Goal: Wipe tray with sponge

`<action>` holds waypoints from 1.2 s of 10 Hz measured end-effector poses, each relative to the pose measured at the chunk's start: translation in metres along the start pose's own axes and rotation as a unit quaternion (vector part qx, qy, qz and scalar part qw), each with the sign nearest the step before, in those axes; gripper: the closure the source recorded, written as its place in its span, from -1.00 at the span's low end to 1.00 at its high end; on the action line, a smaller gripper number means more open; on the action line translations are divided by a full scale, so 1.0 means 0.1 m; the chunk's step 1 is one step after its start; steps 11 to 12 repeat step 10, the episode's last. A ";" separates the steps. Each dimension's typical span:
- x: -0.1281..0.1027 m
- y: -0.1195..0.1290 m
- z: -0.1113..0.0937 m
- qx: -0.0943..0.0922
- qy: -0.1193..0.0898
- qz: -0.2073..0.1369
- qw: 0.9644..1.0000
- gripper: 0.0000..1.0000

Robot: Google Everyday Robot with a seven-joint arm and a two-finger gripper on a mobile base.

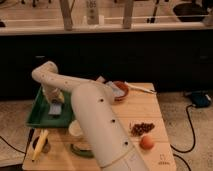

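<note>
The green tray [36, 114] lies at the left edge of the wooden table. The pale blue-grey sponge [55, 108] lies flat on the tray floor near the middle of its width. My white arm rises from the bottom centre, bends at an elbow above the tray and comes down to the gripper [54, 100]. The gripper stands right over the sponge and touches or nearly touches it. The arm hides the tray's right rim.
A brown bowl [120, 90] and a utensil [142, 89] sit at the table's back. A white cup [76, 129], a banana [39, 144], a green object [82, 150], dark dried fruit [141, 128] and an orange [146, 143] lie at the front. Cables run along the floor on the right.
</note>
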 end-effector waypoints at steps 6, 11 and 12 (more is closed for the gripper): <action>-0.44 0.42 0.11 -0.005 -0.014 -0.003 1.000 0.96; -0.18 0.78 0.04 -0.003 -0.002 0.047 0.999 0.96; -0.18 0.78 0.04 -0.003 -0.002 0.047 0.999 0.96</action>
